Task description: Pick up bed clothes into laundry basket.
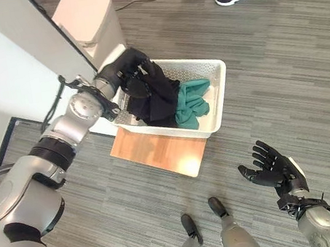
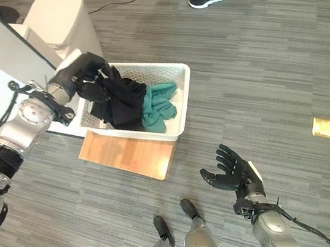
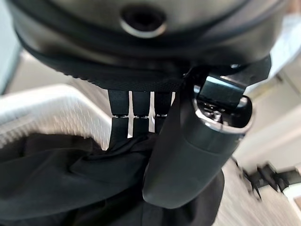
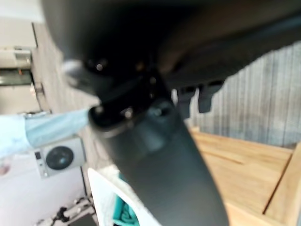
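Now our left hand grips the black cloth over the white laundry basket, beside the teal cloth. Our right hand hangs wide, holding nothing. If we let go unevenly, it may drape over the rim.

I count one white laundry basket, two garments in it, one black, one teal, and one wooden board beneath
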{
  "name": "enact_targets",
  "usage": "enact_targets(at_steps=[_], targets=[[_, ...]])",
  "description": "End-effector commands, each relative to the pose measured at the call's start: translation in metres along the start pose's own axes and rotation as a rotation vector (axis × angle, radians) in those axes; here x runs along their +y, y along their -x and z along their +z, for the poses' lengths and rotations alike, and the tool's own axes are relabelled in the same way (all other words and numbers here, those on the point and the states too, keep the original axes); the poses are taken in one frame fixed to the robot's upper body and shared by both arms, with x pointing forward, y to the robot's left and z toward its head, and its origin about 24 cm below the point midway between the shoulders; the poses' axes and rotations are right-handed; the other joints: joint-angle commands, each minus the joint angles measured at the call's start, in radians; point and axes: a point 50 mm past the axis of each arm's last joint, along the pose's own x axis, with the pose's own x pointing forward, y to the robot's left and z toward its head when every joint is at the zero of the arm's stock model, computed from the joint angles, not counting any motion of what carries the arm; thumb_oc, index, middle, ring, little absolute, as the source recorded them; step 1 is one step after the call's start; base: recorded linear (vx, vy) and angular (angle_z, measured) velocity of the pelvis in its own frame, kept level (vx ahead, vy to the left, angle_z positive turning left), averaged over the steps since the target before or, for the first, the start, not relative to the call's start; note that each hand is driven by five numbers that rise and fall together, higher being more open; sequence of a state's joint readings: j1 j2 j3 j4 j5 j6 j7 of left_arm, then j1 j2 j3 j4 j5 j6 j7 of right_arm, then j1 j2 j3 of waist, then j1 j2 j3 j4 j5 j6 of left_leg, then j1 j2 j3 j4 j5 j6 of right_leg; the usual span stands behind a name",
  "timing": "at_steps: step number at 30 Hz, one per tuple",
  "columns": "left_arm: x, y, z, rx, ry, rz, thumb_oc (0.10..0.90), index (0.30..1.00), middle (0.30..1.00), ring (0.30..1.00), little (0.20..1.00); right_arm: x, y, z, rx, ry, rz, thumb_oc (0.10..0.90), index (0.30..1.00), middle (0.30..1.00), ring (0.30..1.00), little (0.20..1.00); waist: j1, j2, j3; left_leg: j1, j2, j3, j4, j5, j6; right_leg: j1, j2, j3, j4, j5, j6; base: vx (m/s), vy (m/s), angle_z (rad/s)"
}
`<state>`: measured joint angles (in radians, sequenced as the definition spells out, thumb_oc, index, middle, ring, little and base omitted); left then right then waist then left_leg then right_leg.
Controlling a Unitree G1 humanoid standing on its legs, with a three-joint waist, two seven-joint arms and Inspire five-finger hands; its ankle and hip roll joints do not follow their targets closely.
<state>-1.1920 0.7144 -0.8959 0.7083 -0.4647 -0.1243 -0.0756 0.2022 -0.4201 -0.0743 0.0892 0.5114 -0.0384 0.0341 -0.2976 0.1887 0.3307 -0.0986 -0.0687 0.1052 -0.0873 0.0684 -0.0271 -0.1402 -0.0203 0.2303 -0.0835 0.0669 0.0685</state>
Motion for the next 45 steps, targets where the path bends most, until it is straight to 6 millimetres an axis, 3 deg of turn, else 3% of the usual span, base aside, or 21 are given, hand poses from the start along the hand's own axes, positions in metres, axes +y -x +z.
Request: enact_targets(at_steps=[1,9,10,11,20,26,34,37,39,44,45], targets=[[0.039,-0.009,0.037,-0.116,-0.019,0.160,0.400,0.300,0.300,0.300,0.300,0.001,0.009,0.040,-0.203,0.059,0.044,0.800,0.900,0.900,0.900,0.900,-0.023,0.004,-0.067,-0.038,0.023,0.013,0.000,-0.060,-0.016,-0.042,-0.019,-0.020,0.056,-0.086,0.111,0.04,0.028,-0.10],[0.039,-0.013,0.038,-0.106,-0.035,0.177,0.400,0.300,0.300,0.300,0.300,0.006,0.011,0.037,-0.194,0.060,0.074,0.800,0.900,0.900,0.900,0.900,-0.041,0.009,-0.065,-0.040,0.025,0.033,0.000,-0.068,-0.016,-0.054,-0.018,0.002,0.052,-0.083,0.112,0.04,0.022,-0.12],[0.041,-0.013,0.039,-0.101,-0.046,0.182,0.560,0.540,0.540,0.540,0.540,0.006,0.011,0.037,-0.191,0.060,0.081,0.800,0.900,0.900,0.900,0.900,-0.043,0.010,-0.065,-0.041,0.025,0.034,0.000,-0.069,-0.016,-0.055,-0.018,0.004,0.052,-0.083,0.113,0.02,0.017,-0.05],[0.046,-0.013,0.039,-0.099,-0.053,0.197,0.800,0.900,0.900,0.900,0.900,0.006,0.012,0.036,-0.189,0.059,0.084,0.800,0.900,0.900,0.900,0.900,-0.044,0.010,-0.064,-0.040,0.024,0.034,0.000,-0.070,-0.017,-0.055,-0.018,0.006,0.052,-0.083,0.113,0.02,0.013,-0.06],[0.082,-0.005,0.057,-0.139,-0.068,0.327,0.800,0.900,0.900,0.900,0.900,0.004,0.017,0.031,-0.171,0.055,0.085,0.800,0.900,0.900,0.900,0.900,-0.040,0.023,-0.069,-0.037,0.022,0.033,0.000,-0.071,-0.018,-0.053,-0.021,-0.003,0.051,-0.086,0.114,0.01,0.002,-0.04],[0.103,0.002,0.082,-0.224,-0.065,0.385,0.800,0.900,0.900,0.900,0.900,0.002,0.019,0.030,-0.165,0.047,0.078,0.800,0.900,0.900,0.900,0.900,-0.027,0.033,-0.080,-0.029,0.019,0.028,0.000,-0.074,-0.019,-0.044,-0.024,-0.007,0.050,-0.088,0.114,0.00,0.000,0.00],[0.131,0.032,0.116,-0.451,0.056,0.467,0.800,0.900,0.900,0.900,0.900,-0.005,0.020,0.026,-0.154,0.044,0.043,0.800,0.900,0.900,0.900,0.900,0.006,0.042,-0.099,-0.015,0.018,0.010,0.000,-0.070,-0.023,-0.020,-0.028,-0.025,0.049,-0.098,0.110,0.00,-0.003,0.01],[0.133,0.042,0.114,-0.490,0.079,0.473,0.800,0.900,0.900,0.900,0.900,-0.006,0.019,0.026,-0.154,0.044,0.038,0.800,0.900,0.900,0.900,0.900,0.014,0.042,-0.105,-0.012,0.018,0.004,0.000,-0.068,-0.024,-0.013,-0.028,-0.031,0.048,-0.100,0.107,-0.03,-0.025,0.14],[0.130,0.058,0.100,-0.540,0.188,0.481,0.800,0.900,0.900,0.900,0.900,-0.007,0.017,0.025,-0.157,0.047,0.022,0.800,0.900,0.900,0.900,0.900,0.035,0.033,-0.111,-0.004,0.019,-0.005,0.000,-0.067,-0.027,-0.004,-0.027,-0.042,0.049,-0.104,0.104,-0.05,-0.040,0.14],[0.102,0.084,0.035,-0.437,0.312,0.468,0.800,0.900,0.900,0.900,0.900,-0.013,0.013,0.026,-0.158,0.063,-0.022,0.800,0.900,0.900,0.900,0.900,0.066,0.005,-0.125,0.008,0.027,-0.018,0.000,-0.063,-0.027,0.014,-0.019,-0.064,0.058,-0.112,0.091,-0.06,-0.044,0.05],[0.102,0.084,0.034,-0.436,0.313,0.469,0.800,0.900,0.900,0.900,0.900,-0.013,0.013,0.026,-0.158,0.064,-0.021,0.800,0.900,0.900,0.900,0.900,0.064,0.006,-0.125,0.008,0.027,-0.018,0.000,-0.063,-0.027,0.014,-0.019,-0.064,0.058,-0.113,0.091,-0.07,-0.053,0.15]])
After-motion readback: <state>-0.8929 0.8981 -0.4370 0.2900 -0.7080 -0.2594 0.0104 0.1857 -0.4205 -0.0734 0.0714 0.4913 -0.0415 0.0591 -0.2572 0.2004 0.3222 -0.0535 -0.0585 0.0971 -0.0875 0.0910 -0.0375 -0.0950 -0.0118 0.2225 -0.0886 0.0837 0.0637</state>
